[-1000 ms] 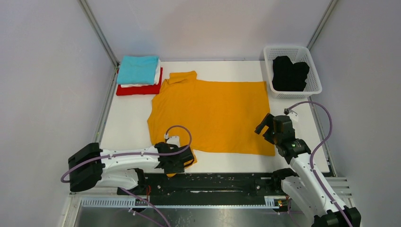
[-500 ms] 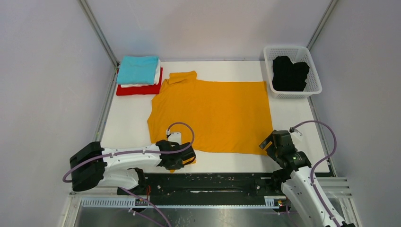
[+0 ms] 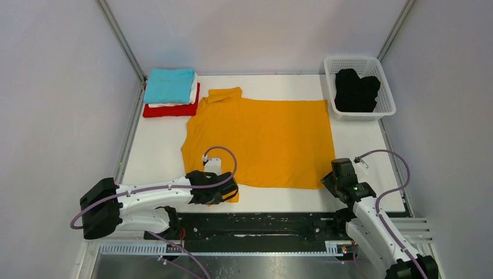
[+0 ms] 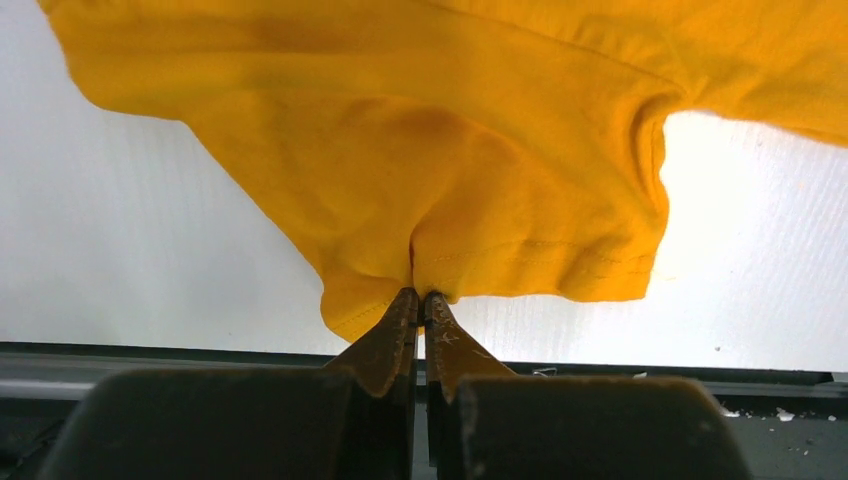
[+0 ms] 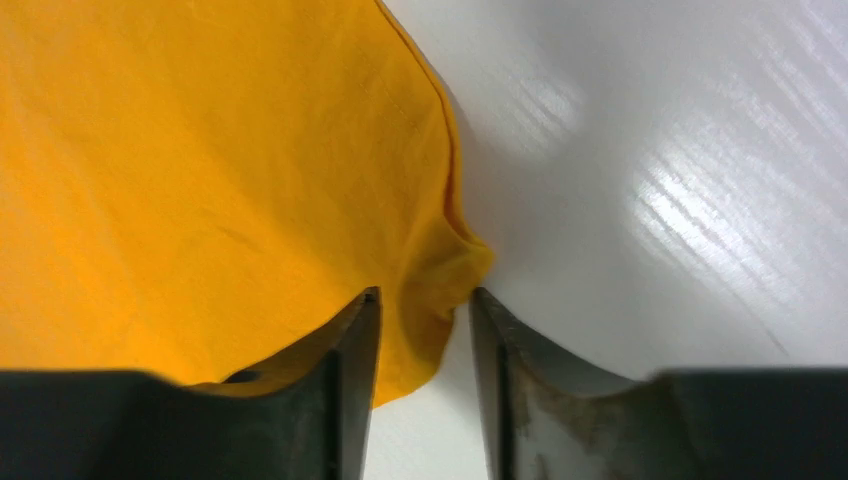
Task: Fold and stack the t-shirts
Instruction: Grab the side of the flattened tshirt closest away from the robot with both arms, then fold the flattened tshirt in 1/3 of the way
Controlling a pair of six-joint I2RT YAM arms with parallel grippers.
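An orange-yellow t-shirt (image 3: 261,139) lies spread flat on the white table. My left gripper (image 3: 228,195) is at its near-left corner, shut on a bunched bit of the sleeve hem (image 4: 430,270); the left wrist view shows the cloth pinched between the closed tips (image 4: 420,296). My right gripper (image 3: 327,182) is at the near-right corner. Its jaws (image 5: 422,292) stand apart, with the puckered corner of the shirt (image 5: 440,280) between them. Folded teal (image 3: 170,85), white (image 3: 193,90) and red (image 3: 171,110) t-shirts are stacked at the far left.
A white mesh basket (image 3: 388,108) at the far right holds a black t-shirt (image 3: 356,90). Bare white table (image 3: 157,151) lies left of the orange shirt. The black rail (image 3: 273,224) carrying the arm bases runs along the near edge.
My right gripper came down and nearer to the shirt's near-right corner, its jaws narrowing around it. My left gripper shut on the sleeve hem and shifted slightly.
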